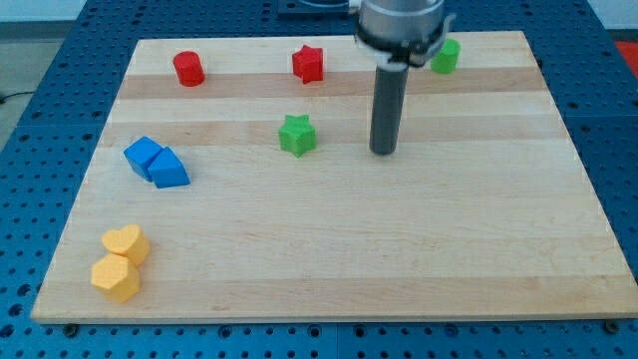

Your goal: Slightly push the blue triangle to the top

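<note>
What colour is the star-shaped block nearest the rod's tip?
Green: the green star sits to the view's left of my tip, seen in the camera view.

Bright, even overhead lighting across the pale wooden worktop [399, 249]. Soft, short shadows hugging each block, falling roughly toward 6 o'clock. No harsh glare on the wood. Sharp focus at centre; slight softness and motion blur on the arm housing [401, 25] at 12 o'clock.

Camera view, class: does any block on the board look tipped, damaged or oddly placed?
Nothing stands out. The blue triangle touches the blue cube, both flat on the board; my tip rests well to the view's right.
</note>
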Tool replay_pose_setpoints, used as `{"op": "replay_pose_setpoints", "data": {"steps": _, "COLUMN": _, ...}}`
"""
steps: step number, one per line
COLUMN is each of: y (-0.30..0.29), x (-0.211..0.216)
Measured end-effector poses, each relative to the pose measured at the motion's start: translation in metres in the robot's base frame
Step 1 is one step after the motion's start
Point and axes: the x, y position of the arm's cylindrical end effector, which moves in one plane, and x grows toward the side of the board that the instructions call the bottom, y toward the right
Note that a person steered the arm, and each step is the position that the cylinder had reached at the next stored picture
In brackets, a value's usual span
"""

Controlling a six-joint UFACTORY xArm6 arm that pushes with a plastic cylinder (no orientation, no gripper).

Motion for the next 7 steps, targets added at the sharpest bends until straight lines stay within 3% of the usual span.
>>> {"op": "replay_pose_setpoints", "data": {"steps": 1, "y": -0.077, "x": 0.050}}
{"op": "replay_pose_setpoints", "data": {"steps": 2, "y": -0.165, "x": 0.047}}
{"op": "replay_pose_setpoints", "data": {"steps": 7, "y": -0.290, "x": 0.038}}
